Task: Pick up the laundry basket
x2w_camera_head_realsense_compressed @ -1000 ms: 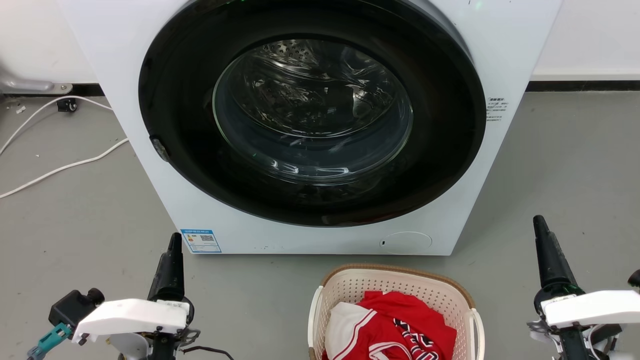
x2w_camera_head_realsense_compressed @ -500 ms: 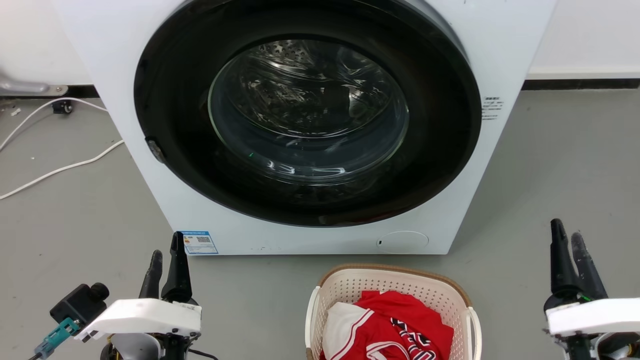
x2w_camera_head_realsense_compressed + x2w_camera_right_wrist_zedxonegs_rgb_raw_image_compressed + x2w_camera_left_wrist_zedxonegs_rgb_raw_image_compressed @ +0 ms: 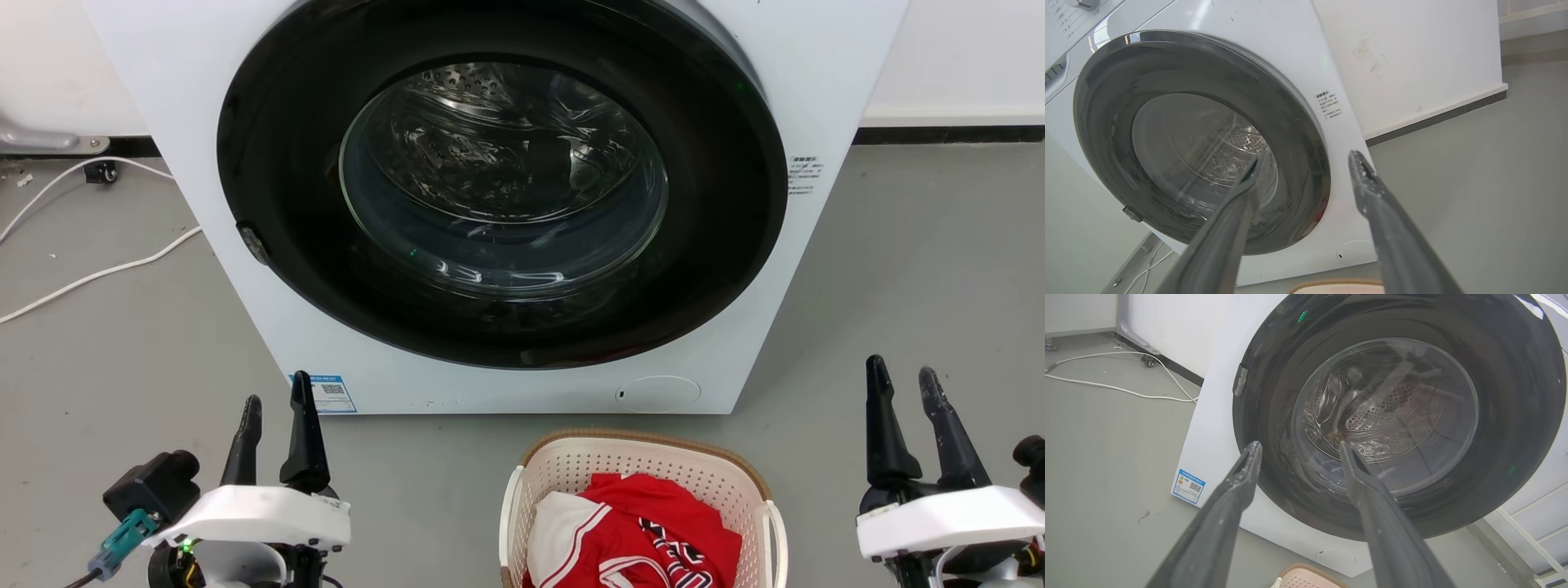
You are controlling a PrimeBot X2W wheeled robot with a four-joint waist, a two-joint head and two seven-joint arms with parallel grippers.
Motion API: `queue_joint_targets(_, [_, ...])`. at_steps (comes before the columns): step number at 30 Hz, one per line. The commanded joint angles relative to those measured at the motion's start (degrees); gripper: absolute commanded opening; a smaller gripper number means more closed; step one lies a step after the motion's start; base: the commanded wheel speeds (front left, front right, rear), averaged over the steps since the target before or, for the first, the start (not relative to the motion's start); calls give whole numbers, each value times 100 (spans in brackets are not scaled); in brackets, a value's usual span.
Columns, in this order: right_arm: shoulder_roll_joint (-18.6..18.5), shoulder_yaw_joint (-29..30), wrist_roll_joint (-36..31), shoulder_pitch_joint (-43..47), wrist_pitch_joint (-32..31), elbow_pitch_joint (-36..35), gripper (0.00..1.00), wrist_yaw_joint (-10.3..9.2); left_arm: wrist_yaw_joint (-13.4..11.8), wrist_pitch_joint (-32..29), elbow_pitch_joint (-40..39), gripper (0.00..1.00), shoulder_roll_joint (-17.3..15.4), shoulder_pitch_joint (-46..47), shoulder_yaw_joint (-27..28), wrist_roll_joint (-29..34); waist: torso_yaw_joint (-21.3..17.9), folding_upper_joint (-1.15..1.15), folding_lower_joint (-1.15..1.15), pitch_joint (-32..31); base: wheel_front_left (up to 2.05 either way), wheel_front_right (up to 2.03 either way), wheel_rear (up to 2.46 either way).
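The left gripper [image 3: 277, 390] is hovering high at the near left, its two fingers parted by a moderate gap and gripping nothing. The right gripper [image 3: 901, 367] is hovering at the near right, likewise parted and empty. Between them, well apart from each, the laundry basket [image 3: 645, 438] is sitting on the floor [image 3: 898, 269] just in front of the washing machine [image 3: 816, 82], with red and white clothes [image 3: 653, 531] lying inside.

The step in hand looks like the approach, since neither gripper is touching the basket. The next move is probably calling for both arms to swing inward and down to the white side handles [image 3: 509, 523]. Bare floor is lying open on both flanks. The machine's front is crowding the basket's far edge, and a white cable [image 3: 106, 269] is trailing at the far left.
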State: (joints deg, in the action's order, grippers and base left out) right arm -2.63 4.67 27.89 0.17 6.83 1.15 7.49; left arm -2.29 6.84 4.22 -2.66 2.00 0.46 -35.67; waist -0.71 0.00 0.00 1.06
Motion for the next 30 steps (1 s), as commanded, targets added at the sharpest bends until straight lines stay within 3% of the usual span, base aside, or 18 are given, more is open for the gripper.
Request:
queue_joint_targets(1, [-22,-17,-257,43,62,-86,100,0,-32,63,-109,100,-20,-19,-18,221,5,0,0,-2,0,0,0])
queue_joint_targets(16, [-27,-115,-1535,214,296,-135,100,0,-224,292,-203,100,-216,-111,-367,1329,-28,0,0,-8,0,0,0])
queue_joint_targets(30, [-31,-112,-2325,354,478,-235,100,0,-403,475,-283,100,-349,-232,-520,2027,-49,0,0,-9,0,0,0])
